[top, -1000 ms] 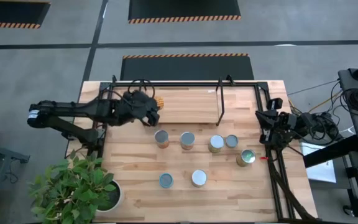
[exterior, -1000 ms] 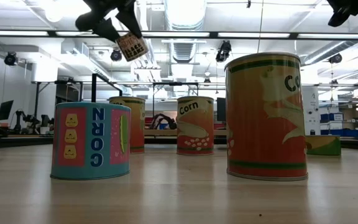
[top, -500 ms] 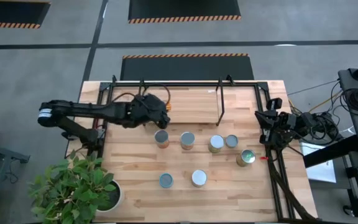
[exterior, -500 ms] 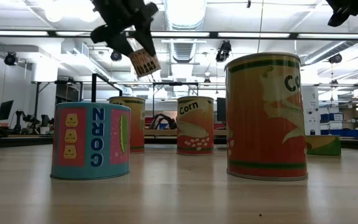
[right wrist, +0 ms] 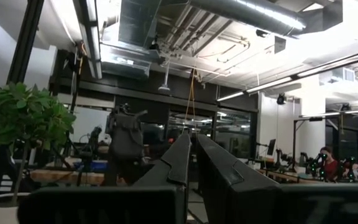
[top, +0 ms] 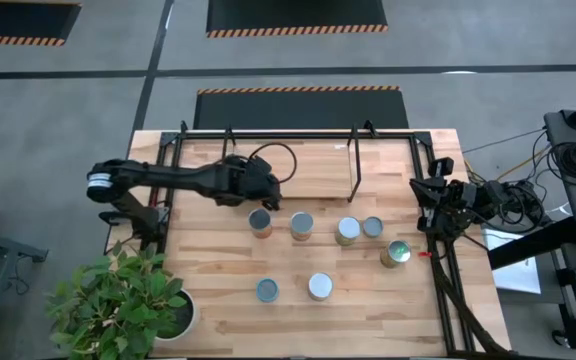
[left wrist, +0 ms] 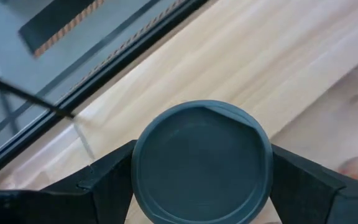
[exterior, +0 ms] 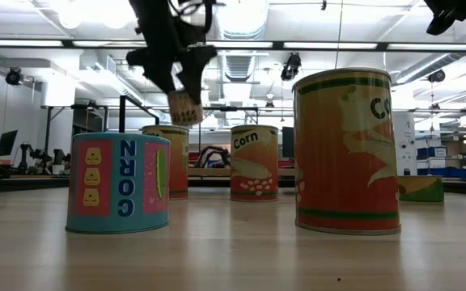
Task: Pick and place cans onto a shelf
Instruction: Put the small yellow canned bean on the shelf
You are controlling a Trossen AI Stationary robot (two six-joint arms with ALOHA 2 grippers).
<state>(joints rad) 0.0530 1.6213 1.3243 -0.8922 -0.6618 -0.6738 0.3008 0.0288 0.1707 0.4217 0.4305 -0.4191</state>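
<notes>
My left gripper is shut on a small can with a blue-grey top and a tan side. It holds the can above the table, just in front of the shelf, a black rod rack at the far side. Several other cans stand upright on their bases on the table, among them a blue "corn" can and a tall orange one. From above, these cans show in a row and as a nearer pair. My right gripper is shut and empty at the table's right edge. My left gripper pinches the can's round side wall between its two fingers, one on each side, just below the top rim. The fingers come from above, pointing down. The can hangs below them, clear of the table and slightly tilted.
A potted plant stands at the near left corner. The shelf's upright rods rise at the far middle. Black frame rails run along the table's right side. Bare wood lies near the front edge.
My left gripper has carried the can from over the shelf's left part toward the table's right and near edges. It has gone down toward the row of cans. The can has tipped from strongly slanted to nearly upright.
</notes>
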